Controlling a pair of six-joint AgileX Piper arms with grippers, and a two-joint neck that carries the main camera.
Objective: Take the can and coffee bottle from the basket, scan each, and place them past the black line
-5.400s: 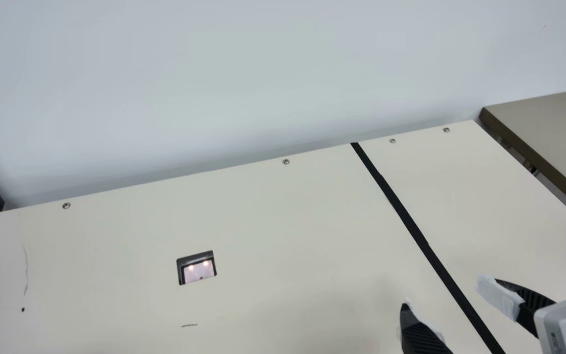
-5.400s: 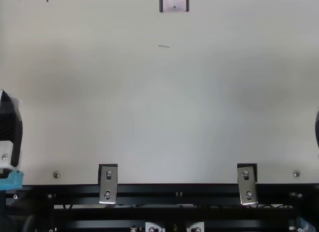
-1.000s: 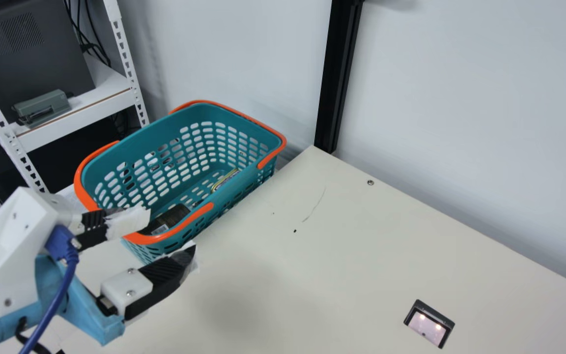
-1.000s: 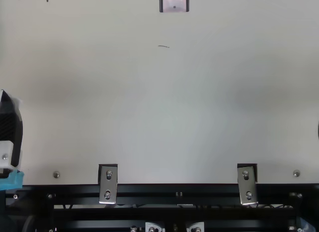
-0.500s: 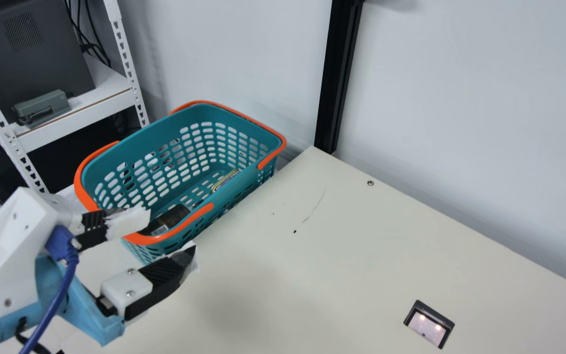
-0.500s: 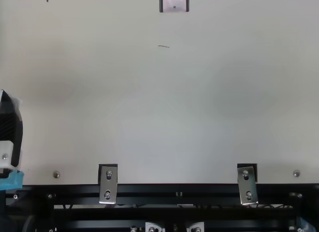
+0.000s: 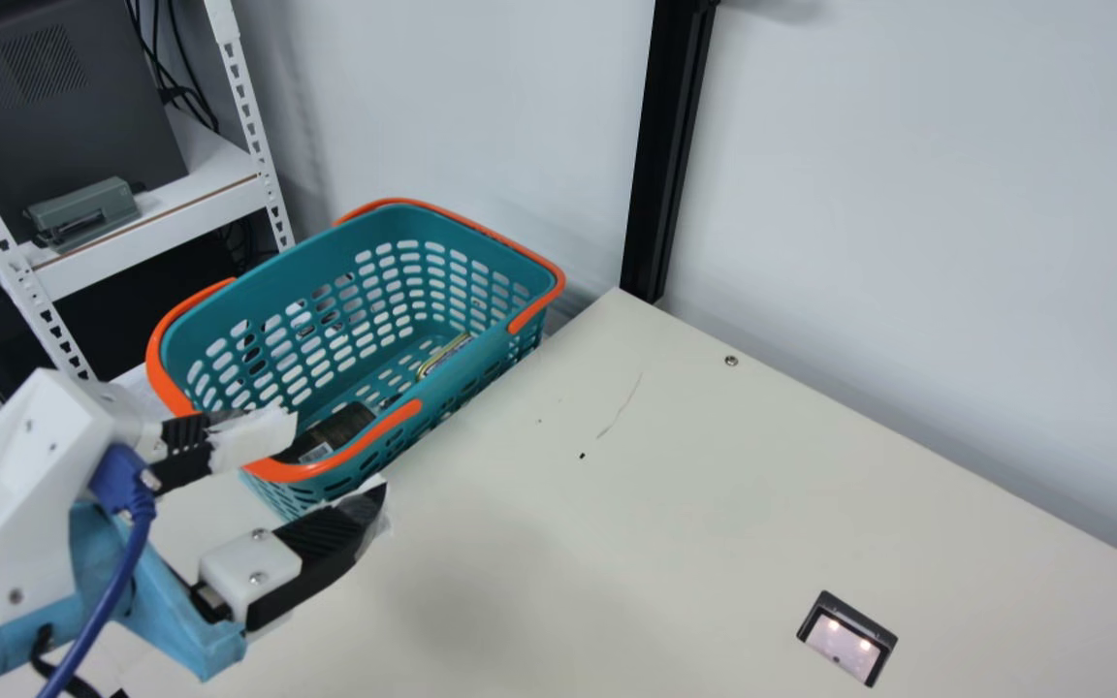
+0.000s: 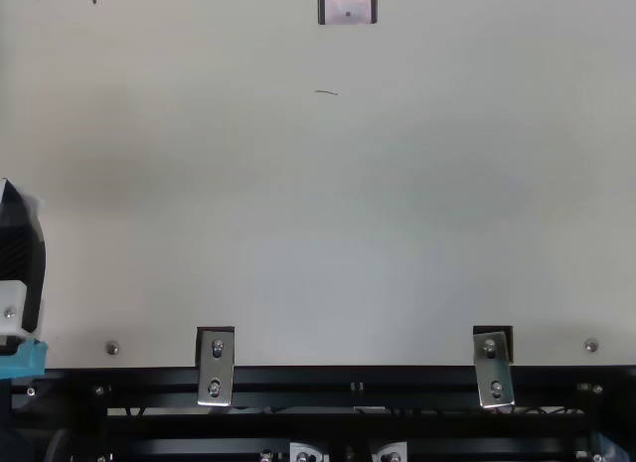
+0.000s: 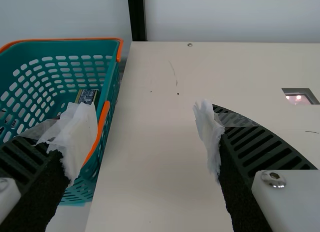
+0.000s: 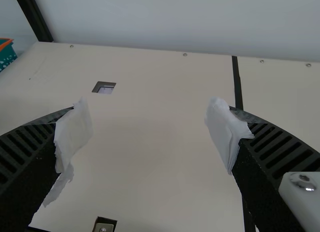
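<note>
Swinging from the black line [image 10: 237, 82] to the basket [image 7: 277, 276], the main view's camera now shows the dark item [image 7: 340, 427], probably the coffee bottle, and the likely can [image 7: 442, 356] inside it, so picking looks ready to start; the left gripper [image 7: 331, 465], empty, is spread wide beside it. The left wrist view confirms those wide jaws; in the right wrist view, the right gripper [image 10: 148, 112], wide and empty, is well apart from the basket.

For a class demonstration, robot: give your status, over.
Left gripper, right gripper open, empty. Can, coffee bottle lying in basket. Basket wall in the way, partly hiding both.
</note>
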